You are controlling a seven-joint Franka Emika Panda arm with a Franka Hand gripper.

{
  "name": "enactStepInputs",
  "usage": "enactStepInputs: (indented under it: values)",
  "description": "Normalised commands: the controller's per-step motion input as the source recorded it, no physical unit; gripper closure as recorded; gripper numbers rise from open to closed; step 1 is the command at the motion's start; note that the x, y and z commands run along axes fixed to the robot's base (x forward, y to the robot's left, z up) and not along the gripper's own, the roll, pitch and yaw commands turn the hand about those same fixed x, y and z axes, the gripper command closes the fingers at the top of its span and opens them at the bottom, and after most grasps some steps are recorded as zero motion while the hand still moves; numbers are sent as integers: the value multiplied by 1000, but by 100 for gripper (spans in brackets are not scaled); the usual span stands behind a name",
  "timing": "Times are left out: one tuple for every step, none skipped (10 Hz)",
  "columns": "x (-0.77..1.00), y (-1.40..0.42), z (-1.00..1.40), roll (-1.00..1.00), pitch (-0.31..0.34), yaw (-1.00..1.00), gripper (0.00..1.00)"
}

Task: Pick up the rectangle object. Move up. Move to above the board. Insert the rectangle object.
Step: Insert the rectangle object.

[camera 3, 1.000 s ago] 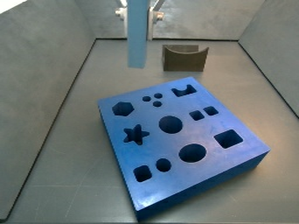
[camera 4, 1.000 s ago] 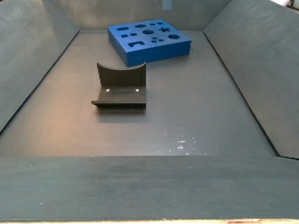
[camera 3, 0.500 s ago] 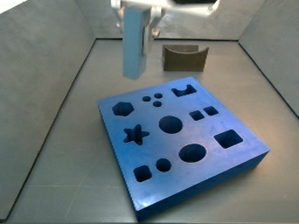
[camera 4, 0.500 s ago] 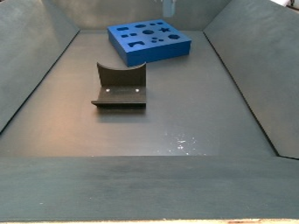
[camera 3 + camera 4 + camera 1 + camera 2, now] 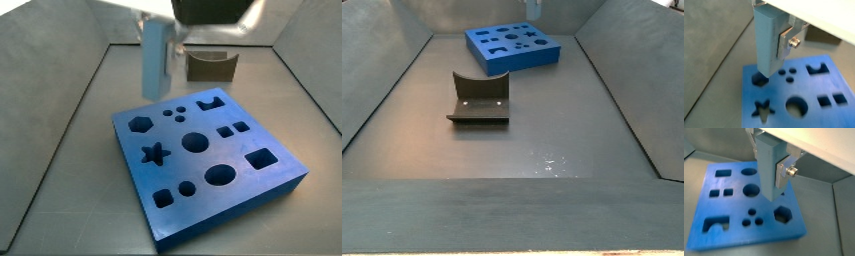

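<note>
Grey walled bin, dark floor. Gripper [image 5: 784, 37]: high over the board's far-left part, clamped on the rectangle object [image 5: 767, 42], silver finger [image 5: 785, 40] flat against its side. Rectangle object: light-blue bar, hanging upright, lower end clear of the board [image 5: 254, 180]. Board: bright-blue slab, shaped holes, lying on the floor. Fixture [image 5: 477, 101]: on the floor, well apart from the board.
</note>
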Motion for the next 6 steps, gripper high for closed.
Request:
enactStepInputs:
  values:
    - [457,-569,-169,-94,0,-329,100]
    - [443,-557,-171,-126,0,-326,100]
    - [440,-551,-171,-134,0,-323,100]
    - [440,-554,-180,-126,0,-323,100]
    - [443,-557,-177,-126,0,-326,100]
    - [449,-531,-174,-134,0,-334,100]
